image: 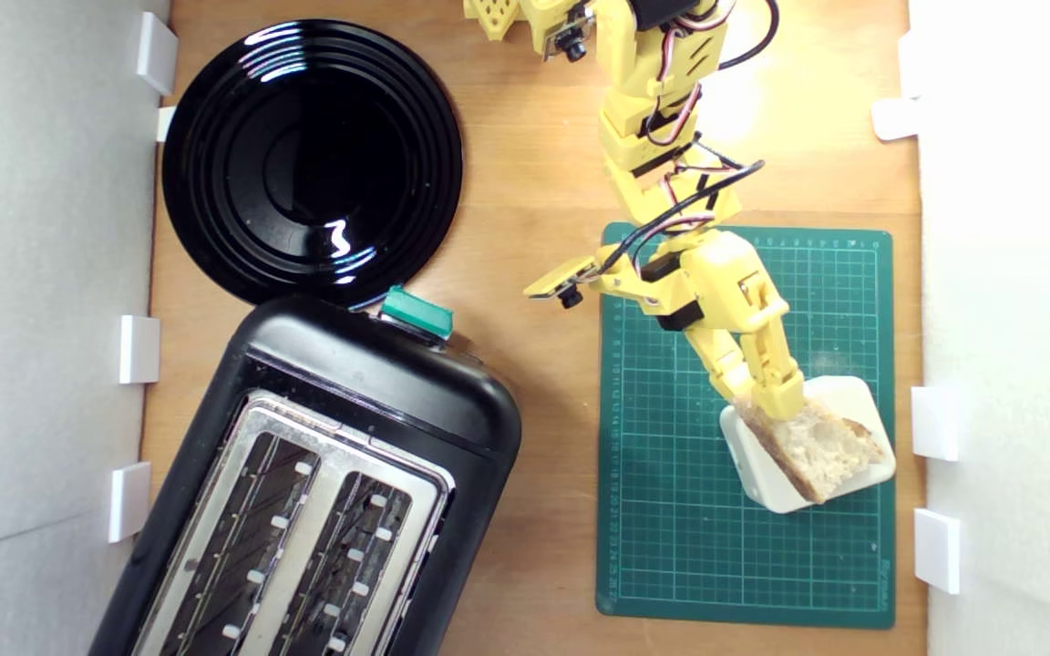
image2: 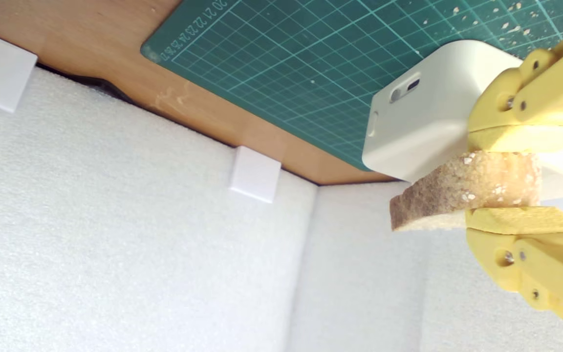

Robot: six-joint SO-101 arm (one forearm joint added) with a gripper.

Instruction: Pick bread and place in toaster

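Note:
The bread (image: 821, 448), a wedge with pale holey crumb and brown crust, is over the white rounded block (image: 844, 394) on the green mat. My yellow gripper (image: 766, 401) is shut on its upper end. In the wrist view both pads (image2: 518, 138) press the bread (image2: 462, 193) flat between them, its crust edge sticking out past the fingertips, with the white block (image2: 423, 127) just behind. The black toaster (image: 370, 374) with silver top, two long slots and a teal lever (image: 416, 312) stands at the exterior view's lower left, well apart from the gripper.
A round glossy black plate (image: 311, 159) lies above the toaster. The green cutting mat (image: 671, 474) covers the wooden table's right part. White foam walls (image2: 115, 254) with small white clips (image2: 255, 173) border the table on both sides. Bare wood lies between toaster and mat.

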